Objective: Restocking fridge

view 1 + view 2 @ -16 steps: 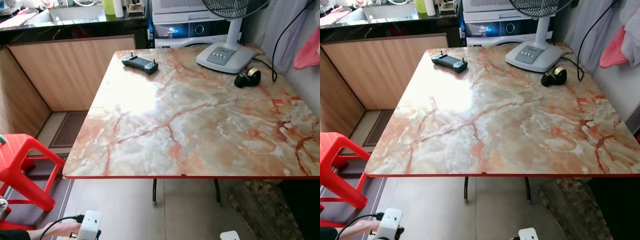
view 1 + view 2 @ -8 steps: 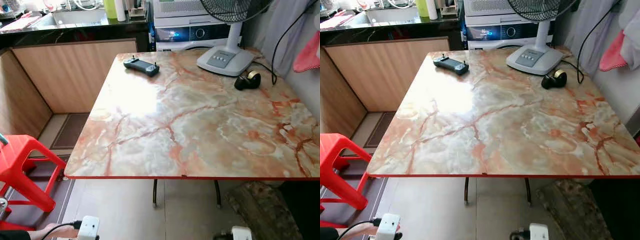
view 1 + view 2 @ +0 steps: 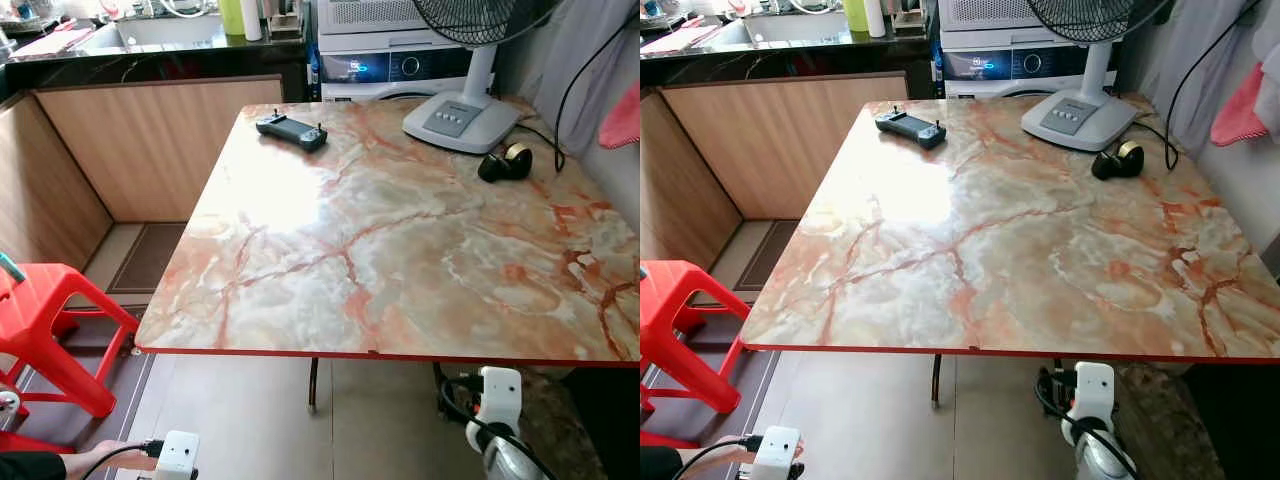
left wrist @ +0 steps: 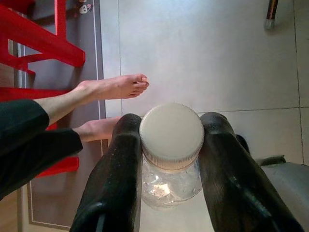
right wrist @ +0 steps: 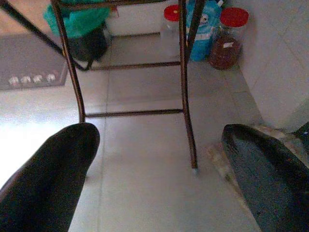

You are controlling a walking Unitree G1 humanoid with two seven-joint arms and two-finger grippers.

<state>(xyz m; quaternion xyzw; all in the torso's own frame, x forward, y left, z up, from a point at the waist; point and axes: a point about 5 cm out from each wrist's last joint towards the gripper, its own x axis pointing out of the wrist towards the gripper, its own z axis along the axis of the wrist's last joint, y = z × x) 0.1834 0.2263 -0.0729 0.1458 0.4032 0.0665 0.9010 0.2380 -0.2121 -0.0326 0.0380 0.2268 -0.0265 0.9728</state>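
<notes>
The left gripper (image 4: 170, 159), held low above the grey tiled floor (image 4: 207, 53), is clenched on a clear glass jar with a cream screw lid (image 4: 172, 140), one black finger pressed on each side. A person's bare feet (image 4: 116, 87) rest on the tiles just beyond the jar, beside a red plastic stool (image 3: 45, 320). The right gripper (image 5: 159, 179) hangs with its fingers released and wide apart, facing the dark metal table legs (image 5: 186, 87) and two red-lidded jars (image 5: 231, 38) by the wall. Ahead, the orange-veined marble table (image 3: 400, 240) carries a black handheld controller (image 3: 291, 130), a white fan base (image 3: 460, 118) and a black tape dispenser (image 3: 505, 162).
</notes>
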